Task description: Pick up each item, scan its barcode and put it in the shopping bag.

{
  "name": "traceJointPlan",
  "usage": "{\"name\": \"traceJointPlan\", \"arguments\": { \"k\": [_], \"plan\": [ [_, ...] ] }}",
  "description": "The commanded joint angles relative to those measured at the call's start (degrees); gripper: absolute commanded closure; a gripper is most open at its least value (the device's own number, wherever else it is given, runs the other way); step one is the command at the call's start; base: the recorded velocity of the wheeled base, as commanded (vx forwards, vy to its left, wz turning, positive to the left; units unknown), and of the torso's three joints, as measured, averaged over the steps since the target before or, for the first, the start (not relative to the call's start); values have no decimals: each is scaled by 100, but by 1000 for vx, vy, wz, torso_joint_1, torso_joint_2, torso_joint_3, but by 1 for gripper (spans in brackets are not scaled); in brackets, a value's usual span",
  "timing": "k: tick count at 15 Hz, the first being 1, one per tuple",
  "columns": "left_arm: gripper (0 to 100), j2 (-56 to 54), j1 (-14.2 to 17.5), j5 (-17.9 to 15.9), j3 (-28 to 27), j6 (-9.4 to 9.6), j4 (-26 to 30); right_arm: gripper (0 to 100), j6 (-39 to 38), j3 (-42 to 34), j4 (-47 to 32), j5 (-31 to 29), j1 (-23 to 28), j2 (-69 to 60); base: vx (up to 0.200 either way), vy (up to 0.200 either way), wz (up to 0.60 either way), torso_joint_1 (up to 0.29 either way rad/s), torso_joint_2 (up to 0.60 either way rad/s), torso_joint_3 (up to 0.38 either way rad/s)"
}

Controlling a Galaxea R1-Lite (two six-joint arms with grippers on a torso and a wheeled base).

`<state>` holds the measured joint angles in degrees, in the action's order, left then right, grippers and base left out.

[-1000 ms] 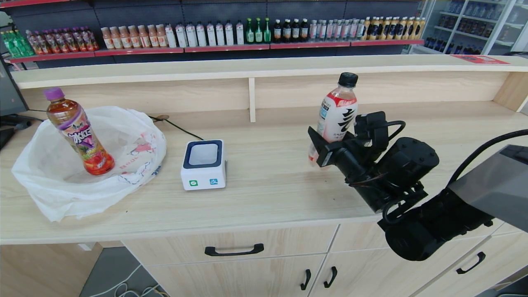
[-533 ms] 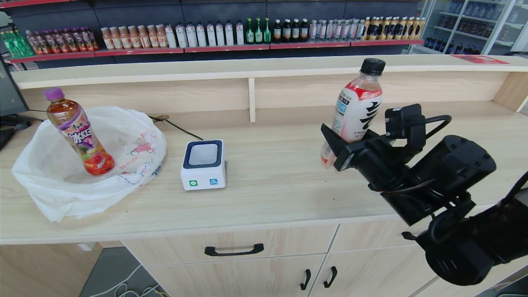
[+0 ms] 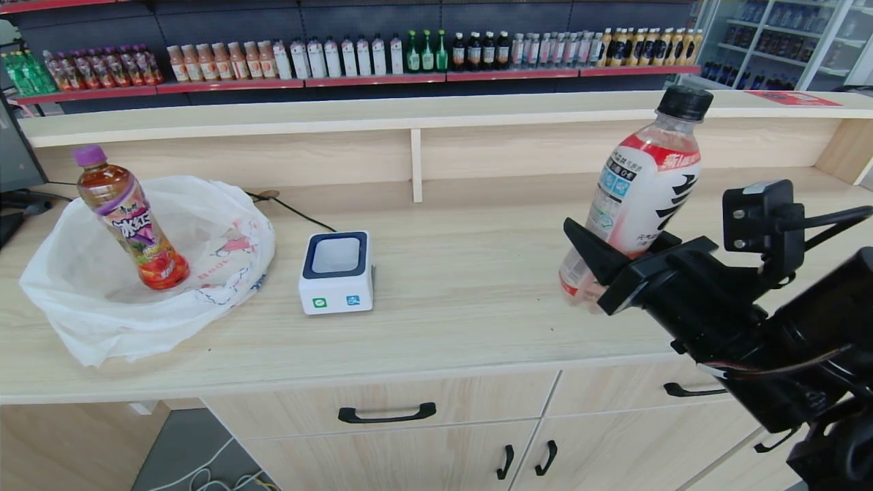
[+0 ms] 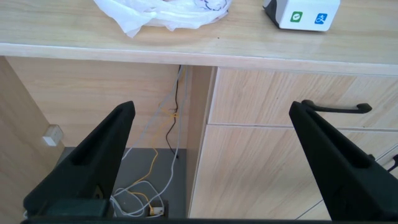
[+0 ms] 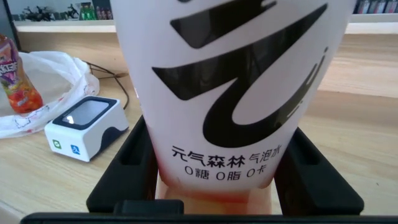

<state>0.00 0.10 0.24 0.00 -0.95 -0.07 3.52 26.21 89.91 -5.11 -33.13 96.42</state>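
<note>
My right gripper is shut on a white bottle with a black cap and black brush marks, held upright above the counter's right side. Up close, the white bottle sits between the gripper's black fingers. The white scanner with a dark-framed window stands mid-counter, also seen as the scanner. An amber bottle with a purple cap stands in the white shopping bag at the left. My left gripper hangs open in front of the counter edge, facing the cabinet fronts.
A raised wooden ledge runs along the counter's back, with a divider under it. A black cable trails behind the scanner. Drawers with black handles lie below. Shelves of drinks fill the background.
My right arm has carried the white bottle to the right and toward the counter's front, lifting it slightly. The bag, amber bottle and scanner have not moved.
</note>
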Motion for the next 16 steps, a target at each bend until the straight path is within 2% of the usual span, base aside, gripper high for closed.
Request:
{"name": "traceJointPlan", "arguments": {
  "k": [1, 10, 14, 16],
  "plan": [
    [0, 0, -1, 2, 0, -2, -1, 100, 8, -134, 9, 1, -53, -246, 0, 0, 0, 0, 0, 0],
    [0, 0, -1, 2, 0, -2, -1, 100, -62, -951, 9, 10, -70, -1037, 0, 0, 0, 0, 0, 0],
    [0, 0, -1, 2, 0, -2, -1, 100, -616, -1188, 9, 54, -738, -1143, 0, 0, 0, 0, 0, 0],
    [0, 0, -1, 2, 0, -2, -1, 100, -1143, -1013, 9, 898, -738, -1160, 0, 0, 0, 0, 0, 0]
  ]
}}
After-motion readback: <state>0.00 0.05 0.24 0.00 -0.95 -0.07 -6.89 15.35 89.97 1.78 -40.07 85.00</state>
